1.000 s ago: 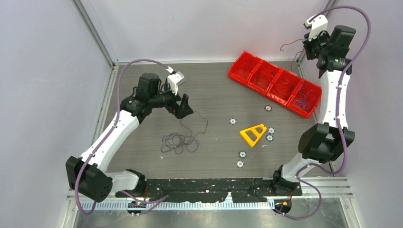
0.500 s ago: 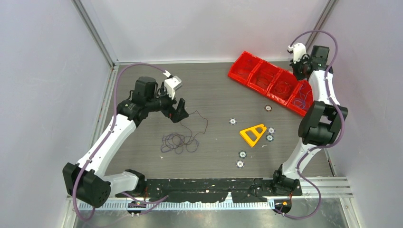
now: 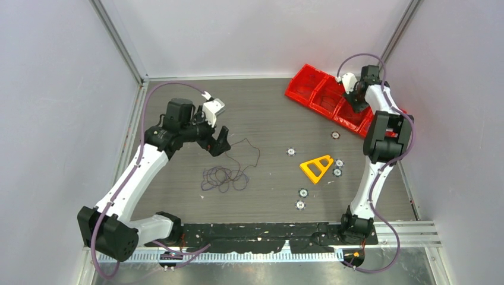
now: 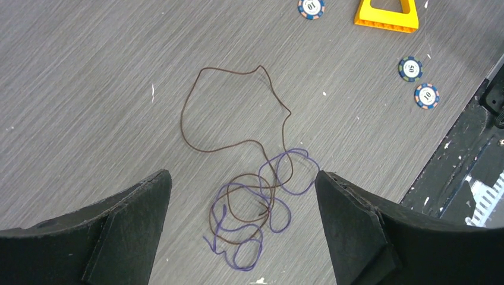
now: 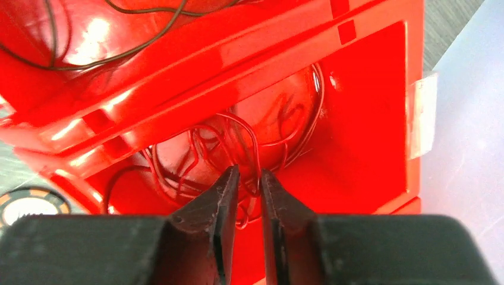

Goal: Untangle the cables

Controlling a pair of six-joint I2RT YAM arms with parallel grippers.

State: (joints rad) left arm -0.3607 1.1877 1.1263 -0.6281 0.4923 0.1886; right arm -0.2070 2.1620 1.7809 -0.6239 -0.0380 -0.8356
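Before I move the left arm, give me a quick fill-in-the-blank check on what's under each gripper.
The left gripper is ___ above the tangle.
The tangle is part purple, part ___.
The right gripper points into a ___ bin.

Missing words: open; brown; red.
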